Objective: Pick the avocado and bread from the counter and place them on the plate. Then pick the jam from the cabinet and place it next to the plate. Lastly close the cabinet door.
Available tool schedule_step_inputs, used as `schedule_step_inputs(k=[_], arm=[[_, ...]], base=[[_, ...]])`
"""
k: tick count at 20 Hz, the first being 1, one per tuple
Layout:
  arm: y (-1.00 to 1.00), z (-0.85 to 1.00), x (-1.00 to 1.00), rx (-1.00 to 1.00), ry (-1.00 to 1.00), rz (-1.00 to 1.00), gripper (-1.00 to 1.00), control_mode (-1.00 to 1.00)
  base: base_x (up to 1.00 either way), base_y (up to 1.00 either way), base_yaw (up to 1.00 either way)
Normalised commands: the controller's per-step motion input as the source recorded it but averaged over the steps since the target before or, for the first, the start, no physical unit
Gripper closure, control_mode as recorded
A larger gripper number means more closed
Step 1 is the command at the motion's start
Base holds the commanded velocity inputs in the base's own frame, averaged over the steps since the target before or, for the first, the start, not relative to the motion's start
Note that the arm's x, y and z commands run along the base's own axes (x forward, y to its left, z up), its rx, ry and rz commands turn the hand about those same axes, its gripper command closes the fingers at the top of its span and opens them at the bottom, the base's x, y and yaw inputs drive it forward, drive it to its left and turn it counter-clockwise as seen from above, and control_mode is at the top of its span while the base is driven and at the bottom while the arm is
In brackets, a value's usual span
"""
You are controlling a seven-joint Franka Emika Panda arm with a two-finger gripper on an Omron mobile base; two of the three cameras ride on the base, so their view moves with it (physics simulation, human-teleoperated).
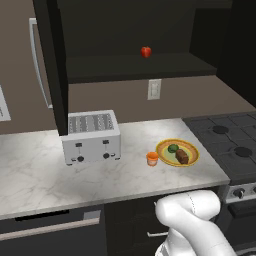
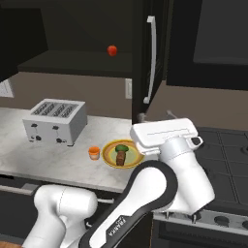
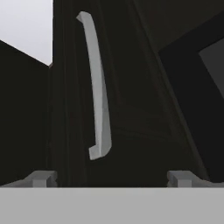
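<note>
My jaws [image 3: 112, 178] stand spread and empty before the cabinet door [image 3: 131, 109], handle [image 3: 97, 87] ahead. Avocado [image 1: 173, 148] and bread [image 1: 182, 156] sit on the plate [image 1: 194, 150], jam [image 1: 152, 158] beside it. Closing the door seems all that's left.

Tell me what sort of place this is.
A home kitchen, rendered rather than real: a four-slot toaster stands on a marble-patterned counter, a gas stove sits beside it, and a dark wall cabinet hangs open above.
</note>
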Motion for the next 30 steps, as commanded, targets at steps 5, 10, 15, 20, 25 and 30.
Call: schedule_step_inputs(k=[5, 10, 15, 20, 25, 30], arm=[[0.42, -0.01, 0.00, -0.01, 0.01, 0.10, -1.00, -1.00], [0.36, 0.00, 0.00, 0.00, 0.00, 0.09, -1.00, -1.00], [0.37, 0.00, 0.05, 0.00, 0.00, 0.12, -1.00, -1.00], [0.50, 0.00, 0.06, 0.00, 0.00, 0.21, -1.00, -1.00], [0.65, 0.00, 0.09, 0.00, 0.01, 0.24, -1.00, -1.00], [0.55, 0.00, 0.41, 0.00, 0.07, 0.19, -1.00, -1.00]], base=[[0.00, 0.00, 0.00], [0.00, 0.00, 0.00], [0.00, 0.00, 0.00], [0.00, 0.00, 0.00], [0.00, 0.00, 0.00], [0.00, 0.00, 0.00]])
